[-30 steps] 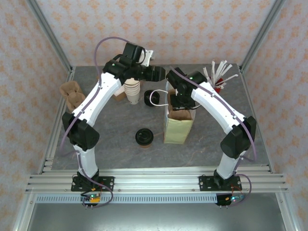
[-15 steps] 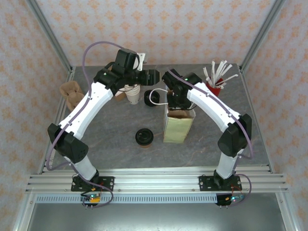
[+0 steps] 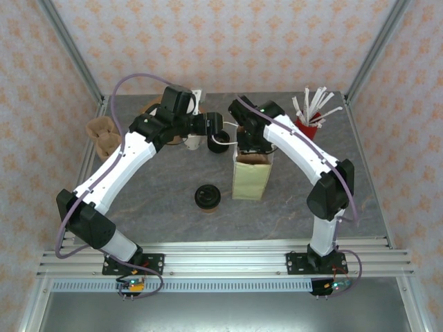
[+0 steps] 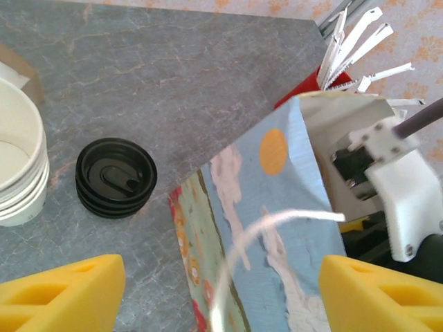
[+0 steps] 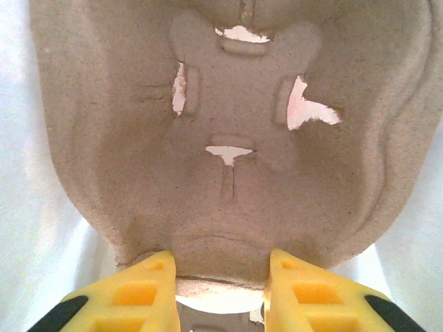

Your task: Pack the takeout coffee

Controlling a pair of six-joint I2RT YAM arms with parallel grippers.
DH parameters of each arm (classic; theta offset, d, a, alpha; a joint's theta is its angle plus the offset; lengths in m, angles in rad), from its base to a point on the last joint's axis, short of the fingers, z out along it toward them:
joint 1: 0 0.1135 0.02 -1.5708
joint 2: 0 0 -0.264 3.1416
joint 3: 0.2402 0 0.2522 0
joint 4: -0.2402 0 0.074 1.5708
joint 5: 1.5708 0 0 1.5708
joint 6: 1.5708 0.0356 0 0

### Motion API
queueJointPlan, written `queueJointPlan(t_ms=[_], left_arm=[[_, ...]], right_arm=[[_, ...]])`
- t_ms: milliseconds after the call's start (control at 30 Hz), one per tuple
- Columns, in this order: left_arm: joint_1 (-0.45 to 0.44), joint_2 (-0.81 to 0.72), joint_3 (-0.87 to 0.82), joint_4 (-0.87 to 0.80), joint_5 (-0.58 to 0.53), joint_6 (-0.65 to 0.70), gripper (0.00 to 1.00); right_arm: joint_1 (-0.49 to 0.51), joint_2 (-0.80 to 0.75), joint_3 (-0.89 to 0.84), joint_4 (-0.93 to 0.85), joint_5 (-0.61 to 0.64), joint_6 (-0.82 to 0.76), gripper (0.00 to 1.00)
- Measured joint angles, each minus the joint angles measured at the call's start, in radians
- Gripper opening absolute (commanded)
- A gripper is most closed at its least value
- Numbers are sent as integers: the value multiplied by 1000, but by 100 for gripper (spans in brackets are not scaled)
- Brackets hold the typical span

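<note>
Small cream-tan paper cup with black lid stood well apart from both jaws | left gripper gaped wide | right gripper, narrow, pinched, I think, a brown moulded-pulp carrier.

The left gripper has neared the bag, which shifted left.

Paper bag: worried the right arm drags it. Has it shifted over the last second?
Yes: the paper bag slid slightly left, toward the lidded coffee cup, which stayed put.

The left arm and right arm arch inward, left fingers spread wide, right fingers pinching a pulp carrier.
</note>
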Motion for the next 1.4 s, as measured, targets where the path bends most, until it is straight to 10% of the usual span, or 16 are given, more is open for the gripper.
queueJointPlan(t_ms=[1400], left_arm=[[0, -61, -149, 19, 24, -31, 68]], right_arm=[[-32, 43, -238, 233, -33, 9, 34]])
